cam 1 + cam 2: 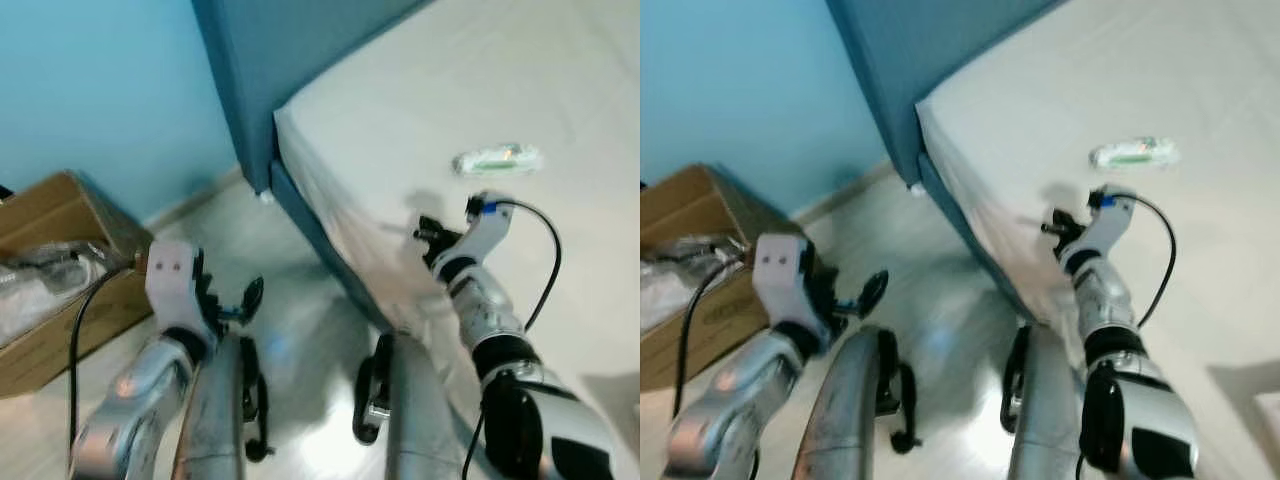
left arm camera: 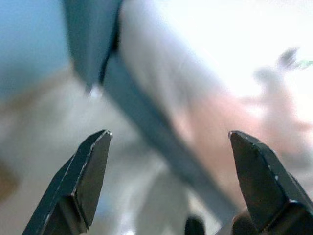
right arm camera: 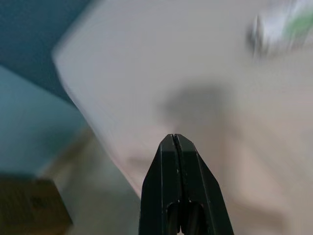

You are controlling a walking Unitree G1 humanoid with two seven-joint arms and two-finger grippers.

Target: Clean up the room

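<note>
1. One crinkly white-green packet (image 1: pixel 497 159) lies on the smooth pale mattress (image 1: pixel 400 110).
2. Right gripper (image 3: pixel 177 142), fingers pressed together, hovers over the mattress near the packet.
3. Left gripper (image 2: pixel 168 139), fingers spread, hangs over glossy floor (image 1: pixel 290 320) beside the mattress.

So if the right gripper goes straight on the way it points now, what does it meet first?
Probably the bare mattress: the shut right gripper aims across its surface. The green-and-white packet lies off to one side of that line, though depth is unclear.
</note>
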